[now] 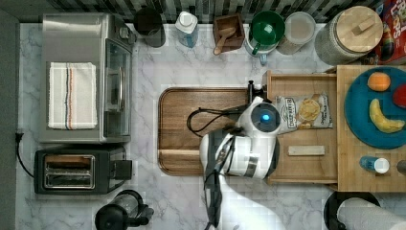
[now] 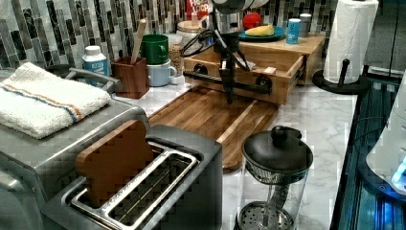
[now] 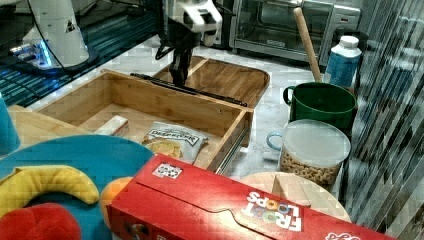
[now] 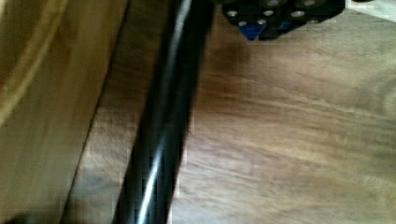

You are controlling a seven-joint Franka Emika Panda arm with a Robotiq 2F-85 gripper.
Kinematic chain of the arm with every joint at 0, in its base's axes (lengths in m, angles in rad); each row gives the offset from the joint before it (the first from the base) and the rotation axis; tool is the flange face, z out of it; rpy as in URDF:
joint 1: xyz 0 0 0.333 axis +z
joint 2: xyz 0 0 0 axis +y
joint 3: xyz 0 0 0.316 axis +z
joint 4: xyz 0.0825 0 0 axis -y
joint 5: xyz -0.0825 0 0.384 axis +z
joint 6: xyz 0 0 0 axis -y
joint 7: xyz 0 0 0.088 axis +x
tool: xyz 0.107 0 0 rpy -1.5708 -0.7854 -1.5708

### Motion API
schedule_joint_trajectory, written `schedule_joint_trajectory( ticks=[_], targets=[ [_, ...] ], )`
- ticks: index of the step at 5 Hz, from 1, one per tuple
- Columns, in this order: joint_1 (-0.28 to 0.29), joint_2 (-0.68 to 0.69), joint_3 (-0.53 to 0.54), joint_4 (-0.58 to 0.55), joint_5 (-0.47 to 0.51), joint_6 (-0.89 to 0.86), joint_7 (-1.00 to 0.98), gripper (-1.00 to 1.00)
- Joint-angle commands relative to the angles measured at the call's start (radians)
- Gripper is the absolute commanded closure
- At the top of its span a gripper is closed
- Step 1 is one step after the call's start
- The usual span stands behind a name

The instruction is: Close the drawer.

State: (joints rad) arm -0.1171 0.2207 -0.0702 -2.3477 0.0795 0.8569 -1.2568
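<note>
The drawer [image 1: 306, 165] is a light wooden box pulled out from under the bamboo counter, standing open over the right end of the dark cutting board [image 1: 191, 120]. Its long black bar handle [image 2: 203, 77] runs along the front panel. My gripper [image 2: 229, 96] hangs straight down on the board side of that handle, shut with nothing held, its tip just above the board. From the right view the gripper [image 3: 178, 77] stands close against the handle [image 3: 220, 96]. The wrist view has the handle [image 4: 161, 140] running past the fingertips [image 4: 280, 14]. Whether they touch is unclear.
Inside the drawer lie a chips bag [image 1: 304, 111] and a small wooden block [image 1: 306, 150]. A blue plate [image 1: 364, 124] with toy fruit sits on the counter above. Mugs [image 1: 265, 28], a jar [image 1: 297, 31], a toaster [image 1: 76, 170], a toaster oven [image 1: 86, 76] and a French press [image 2: 275, 177] ring the board.
</note>
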Motion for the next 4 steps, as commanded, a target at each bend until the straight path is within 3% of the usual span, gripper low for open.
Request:
schedule_joint_trajectory(
  ticks=[1,4],
  targets=[
    [-0.1,-0.034,-0.066,0.131,-0.009,0.018,-0.045,1.0],
    [-0.266,0.078,-0.1,0.242,0.053,0.113,-0.259,1.0]
  ],
)
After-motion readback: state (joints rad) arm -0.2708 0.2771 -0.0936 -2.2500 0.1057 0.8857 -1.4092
